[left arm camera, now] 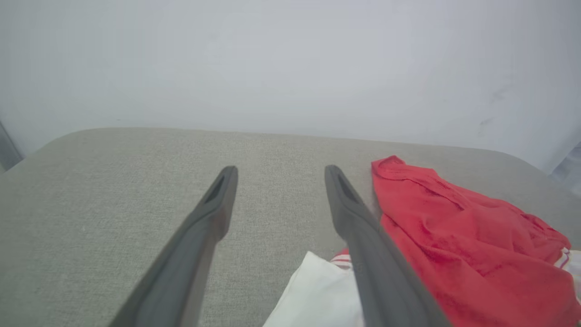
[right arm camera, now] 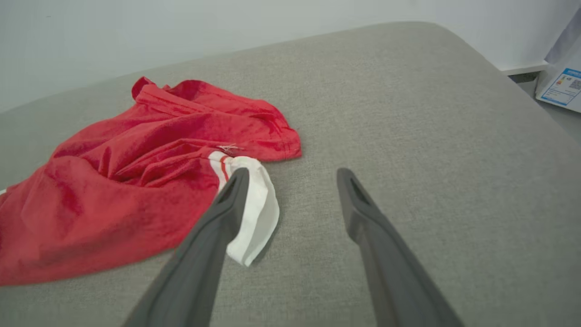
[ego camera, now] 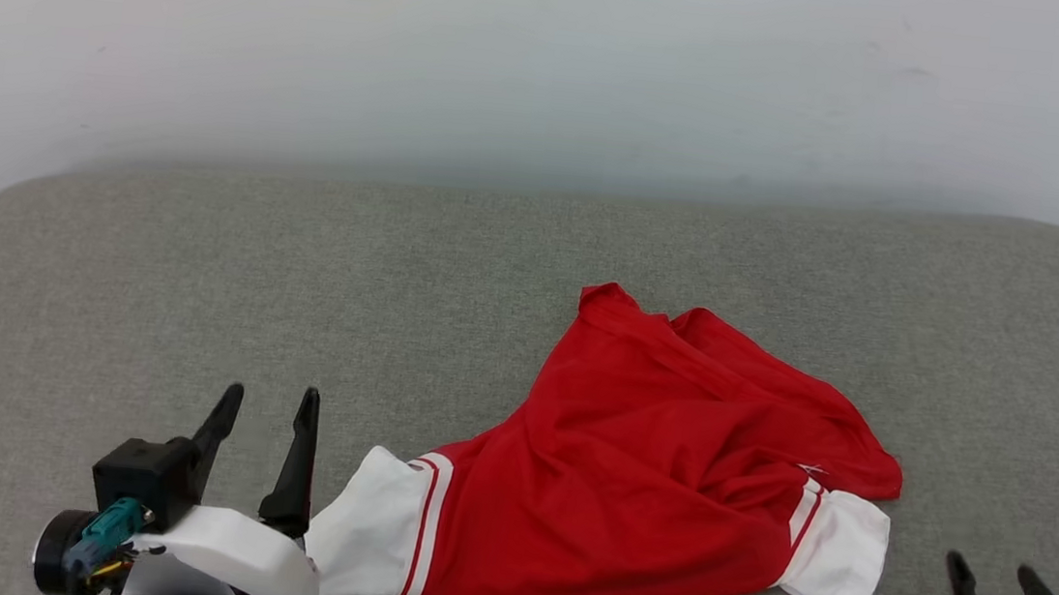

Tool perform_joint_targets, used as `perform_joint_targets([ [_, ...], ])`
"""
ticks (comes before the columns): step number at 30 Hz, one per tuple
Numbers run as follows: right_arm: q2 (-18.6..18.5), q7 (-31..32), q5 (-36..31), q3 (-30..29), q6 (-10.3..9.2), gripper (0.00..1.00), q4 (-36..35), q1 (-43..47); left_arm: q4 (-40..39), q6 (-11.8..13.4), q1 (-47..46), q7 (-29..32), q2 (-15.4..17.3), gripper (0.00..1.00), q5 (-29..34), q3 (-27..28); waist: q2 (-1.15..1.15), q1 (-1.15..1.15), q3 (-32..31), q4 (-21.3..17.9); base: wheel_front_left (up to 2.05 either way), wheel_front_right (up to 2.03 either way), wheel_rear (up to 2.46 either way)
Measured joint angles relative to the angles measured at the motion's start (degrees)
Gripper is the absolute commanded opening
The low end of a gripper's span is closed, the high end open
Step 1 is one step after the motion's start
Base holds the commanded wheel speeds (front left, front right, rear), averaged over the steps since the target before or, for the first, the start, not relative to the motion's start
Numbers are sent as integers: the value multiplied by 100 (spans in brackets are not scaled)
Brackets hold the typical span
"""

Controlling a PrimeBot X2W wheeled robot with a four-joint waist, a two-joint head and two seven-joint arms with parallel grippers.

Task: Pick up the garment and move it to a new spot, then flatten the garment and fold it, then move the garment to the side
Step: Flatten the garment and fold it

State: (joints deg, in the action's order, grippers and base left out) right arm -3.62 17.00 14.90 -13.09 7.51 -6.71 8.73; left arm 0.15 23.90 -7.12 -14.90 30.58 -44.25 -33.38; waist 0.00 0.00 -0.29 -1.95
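The red shirt (ego camera: 659,466), crumpled at lower centre on the grey cushion (ego camera: 203,256), looks light, limp and slightly slick, best pinched at its white sleeves (ego camera: 371,525), with left claw (ego camera: 273,392) and right claw (ego camera: 989,565) both released and empty.

The garment (ego camera: 648,484) lies crumpled on the grey fabric surface (ego camera: 203,256), a little right of the middle. It is a red shirt, its body bunched into soft folds and ridges toward the far side. A white short sleeve with red seam stripes sticks out at each near corner, the left sleeve (ego camera: 371,525) lying flat and the right sleeve (ego camera: 839,561) slightly curled.
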Motion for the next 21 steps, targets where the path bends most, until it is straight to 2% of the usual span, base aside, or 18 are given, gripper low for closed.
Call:
perform_joint_targets([
  [6,-446,1444,301,130,0,100,264,-43,-520,82,140,-9,-79,100,503,379,0,0,171,109,0,0,0],
  [10,-646,2030,488,374,0,100,350,-231,-701,71,183,-9,-152,100,681,493,0,1,347,225,0,0,0],
  [21,-838,2295,632,789,0,100,1190,-825,-715,-163,118,-16,-365,100,881,791,0,1,940,559,0,0,0],
])
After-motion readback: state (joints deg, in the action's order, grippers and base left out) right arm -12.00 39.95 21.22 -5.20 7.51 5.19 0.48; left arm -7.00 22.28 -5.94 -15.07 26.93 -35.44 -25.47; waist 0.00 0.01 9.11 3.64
